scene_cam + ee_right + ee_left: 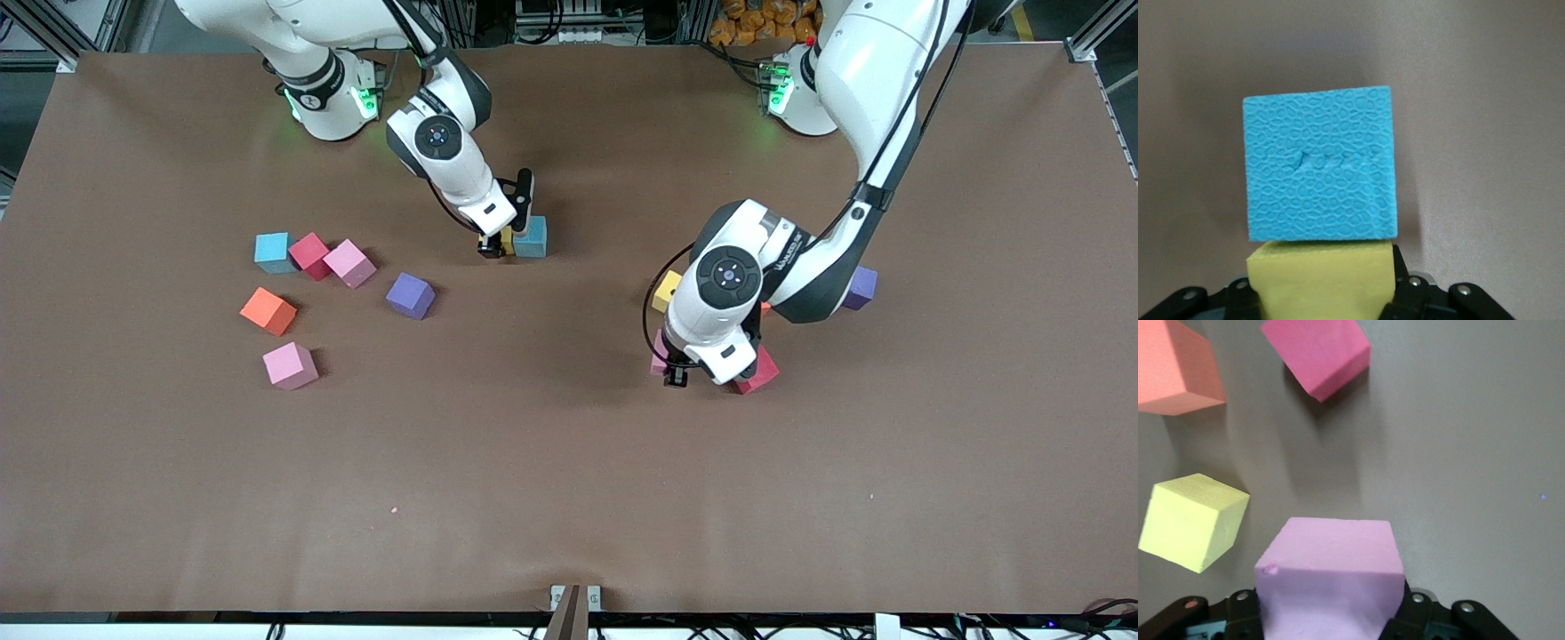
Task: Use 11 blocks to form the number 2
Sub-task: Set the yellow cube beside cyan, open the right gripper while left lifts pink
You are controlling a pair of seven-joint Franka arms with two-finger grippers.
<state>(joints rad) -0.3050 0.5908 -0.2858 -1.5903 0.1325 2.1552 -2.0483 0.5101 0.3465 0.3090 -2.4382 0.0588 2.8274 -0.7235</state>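
Observation:
My right gripper (493, 246) is down on the table near the robots' side, shut on a yellow block (1321, 273). That block's face touches a blue block (1319, 173), seen in the front view as a blue block (532, 237). Toward the left arm's end, my left gripper (676, 373) is shut on a pink block (1331, 567), lifted over the table. Close around it lie a yellow block (1195, 530), an orange block (1175, 367) and a red block (1318, 353). No number 2 is in view.
Loose blocks lie toward the right arm's end: blue (272, 252), red (309, 255), pink (348, 263), purple (410, 295), orange (268, 311) and another pink (290, 365). A purple block (861, 287) lies beside the left arm.

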